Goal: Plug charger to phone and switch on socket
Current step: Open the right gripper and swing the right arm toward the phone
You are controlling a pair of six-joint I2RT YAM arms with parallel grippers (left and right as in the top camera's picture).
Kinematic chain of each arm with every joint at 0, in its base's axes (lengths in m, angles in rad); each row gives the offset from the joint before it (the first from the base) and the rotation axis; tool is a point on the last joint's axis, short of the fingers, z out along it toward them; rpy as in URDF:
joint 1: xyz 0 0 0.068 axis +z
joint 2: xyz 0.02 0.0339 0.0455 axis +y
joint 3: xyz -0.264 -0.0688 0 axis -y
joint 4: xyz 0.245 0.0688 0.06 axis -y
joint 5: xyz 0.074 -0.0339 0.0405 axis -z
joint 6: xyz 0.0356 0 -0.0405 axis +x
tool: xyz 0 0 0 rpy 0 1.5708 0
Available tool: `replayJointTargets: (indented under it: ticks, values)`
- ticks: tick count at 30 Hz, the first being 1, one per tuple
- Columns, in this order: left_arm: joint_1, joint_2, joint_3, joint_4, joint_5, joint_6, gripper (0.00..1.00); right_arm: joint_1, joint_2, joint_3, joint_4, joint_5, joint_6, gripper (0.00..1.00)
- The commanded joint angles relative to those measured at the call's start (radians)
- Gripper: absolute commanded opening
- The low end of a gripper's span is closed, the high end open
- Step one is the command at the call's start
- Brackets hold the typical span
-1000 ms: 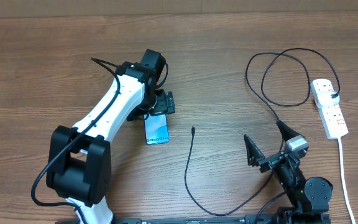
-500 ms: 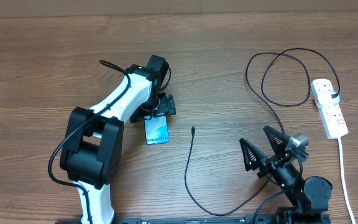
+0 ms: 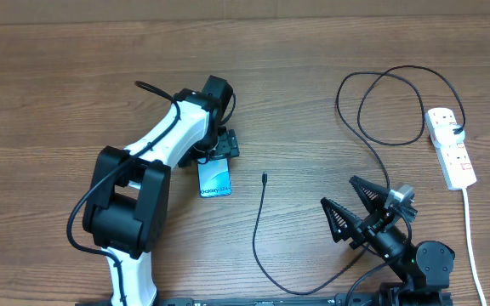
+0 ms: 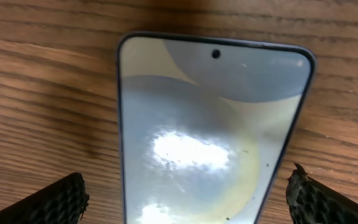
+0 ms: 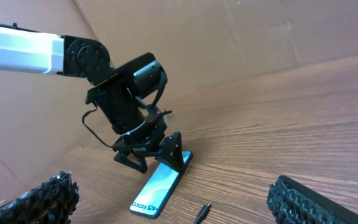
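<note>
Overhead: we look straight down from well above on the brown wood-grain table (image 3: 49,76), the whole scene in frame.
Left wrist: we face down, very close over the slim rectangular blue-teal phone (image 4: 210,143).
Right wrist: we look low across the table, far off.
All three views share the phone.

White arm (image 3: 158,136), black joints (image 3: 119,212), ribbed black fingers (image 3: 337,223).

The phone (image 3: 214,179) lies flat, pale blue screen up (small dark lettering at one end). The charger (image 3: 258,242), a thin black cable, curves and loops toward the white socket (image 3: 450,146). Its tip lies near the phone, not touching it.
</note>
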Motion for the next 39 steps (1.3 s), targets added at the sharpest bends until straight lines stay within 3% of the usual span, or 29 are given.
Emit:
replayJointTargets:
  ticks: [1, 11, 18, 20, 22, 28, 32, 39]
  values:
    - [-0.016, 0.016, -0.011, 0.008, 0.009, -0.013, 0.96, -0.001, -0.007, -0.010, -0.001, -0.009, 0.007, 1.00]
    - [-0.016, 0.016, -0.066, 0.024, 0.048, -0.012, 0.99, -0.001, -0.007, -0.010, -0.002, -0.045, 0.007, 1.00]
    - [-0.014, 0.016, -0.066, 0.033, 0.054, -0.006, 0.91, -0.001, -0.006, -0.010, -0.003, -0.061, 0.161, 1.00]
    - [-0.013, 0.016, -0.066, 0.040, 0.050, -0.002, 0.84, -0.001, -0.006, -0.010, -0.002, -0.062, 0.189, 1.00]
    - [-0.010, 0.016, -0.064, 0.046, 0.051, -0.002, 0.79, -0.001, -0.006, -0.009, -0.002, -0.069, 0.190, 1.00]
    - [0.008, 0.016, -0.056, 0.040, 0.067, -0.001, 0.77, -0.002, 0.024, 0.068, -0.110, -0.014, 0.174, 1.00]
    - [0.026, 0.016, -0.046, 0.035, 0.113, 0.040, 0.67, -0.002, 0.121, 0.188, -0.207, 0.003, 0.141, 1.00]
    - [0.040, 0.016, 0.001, 0.015, 0.164, 0.056, 0.69, 0.000, 0.470, 0.446, -0.425, 0.010, -0.018, 1.00]
